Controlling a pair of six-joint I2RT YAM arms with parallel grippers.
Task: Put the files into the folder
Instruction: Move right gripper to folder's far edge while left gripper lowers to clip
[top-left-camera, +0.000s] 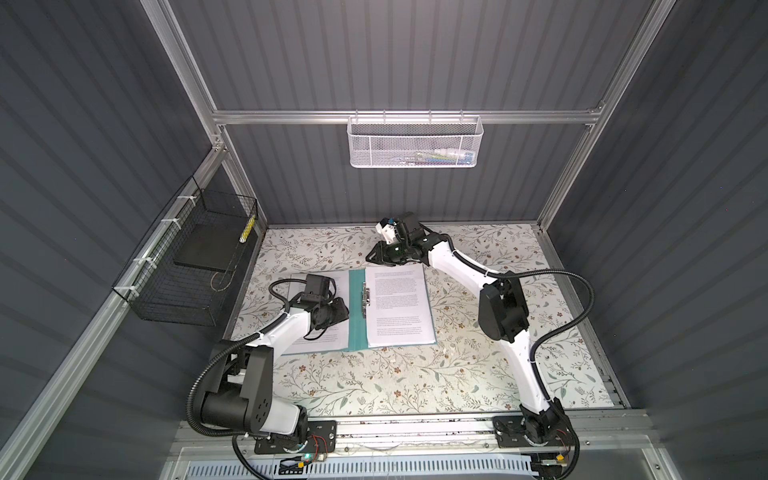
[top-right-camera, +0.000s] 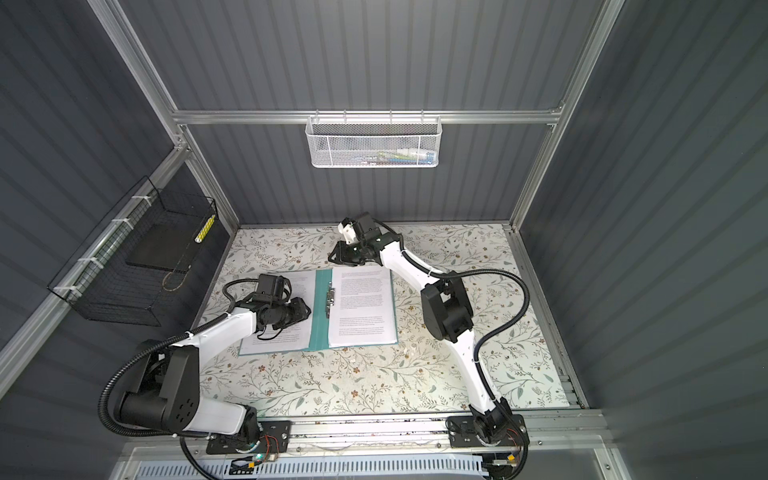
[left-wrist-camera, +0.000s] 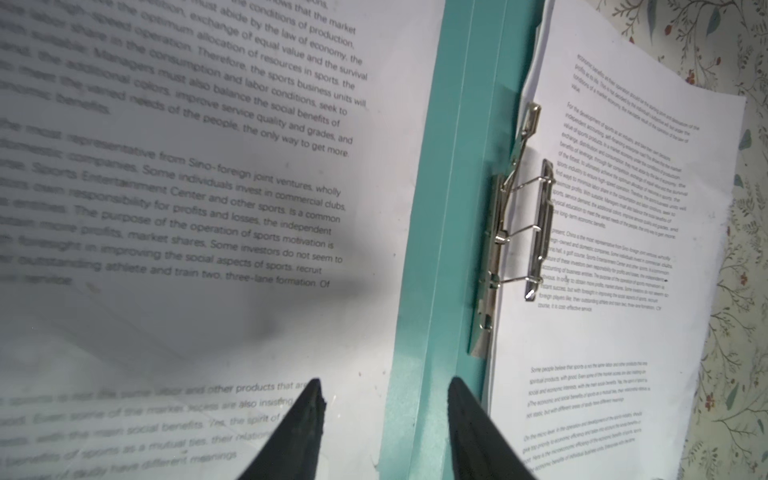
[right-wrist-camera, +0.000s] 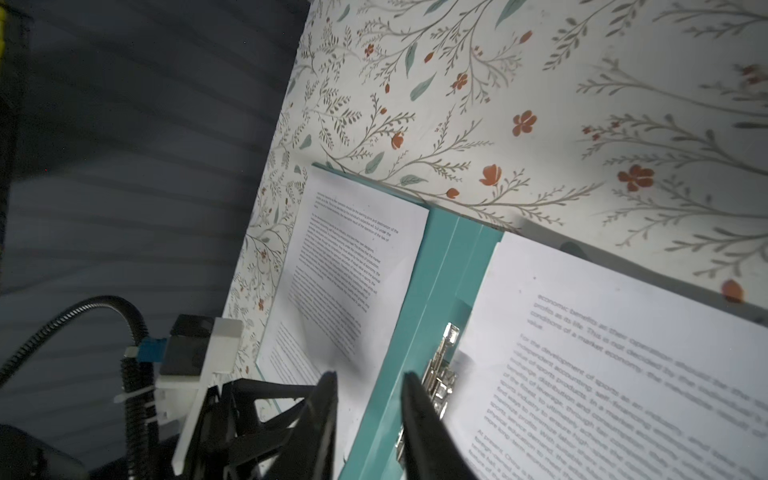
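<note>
A flower-patterned tabletop (top-left-camera: 415, 386) sits inside a booth of grey ribbed walls (top-left-camera: 415, 62). The teal folder (top-left-camera: 357, 307) lies open flat near the table's middle. The files (top-left-camera: 399, 307) rest on both covers, with a silver clip (left-wrist-camera: 519, 224) beside the spine. The left gripper (left-wrist-camera: 382, 386) hovers over the left-hand sheet, jaws spread and empty. The right gripper (right-wrist-camera: 368, 378), jaws also apart, hangs near the folder's far edge. A white mesh basket (top-left-camera: 415, 143) on the back wall has contents too blurred to name. A black wire basket (top-left-camera: 187, 291) on the left wall holds a dark slab (top-left-camera: 203, 249).
</note>
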